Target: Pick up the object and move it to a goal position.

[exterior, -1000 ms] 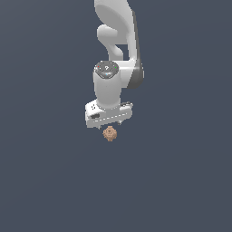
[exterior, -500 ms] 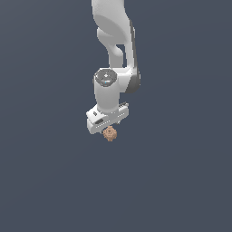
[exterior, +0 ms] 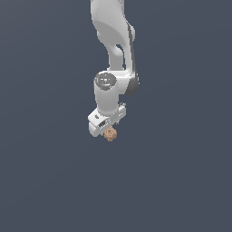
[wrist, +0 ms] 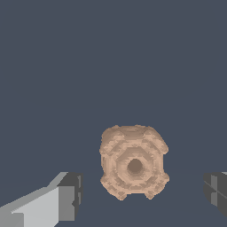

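I've got the gripper (exterior: pixel 108 130) w/ fingers (wrist: pixel 66 195) spread wide, nothing pinched. The tan-orange knobbly lump (exterior: pixel 109 134) sits between them in wrist view, gaps both sides, just under the gripper.

The only thing besides the task's own items is a plain dark surface (exterior: pixel 45 181), slate blue-grey and matte. In the exterior view it fills the picture from the 12 o'clock edge round to the 6 o'clock edge and back, with the same even tone at 3 o'clock and 9 o'clock. The wrist view shows the same flat colour (wrist: pixel 111 53) across its whole field, equally even toward 12 o'clock and toward the corners. Its shade is alike in both views. Whether it is a floor, a tabletop or a backdrop cannot be told from these pictures.
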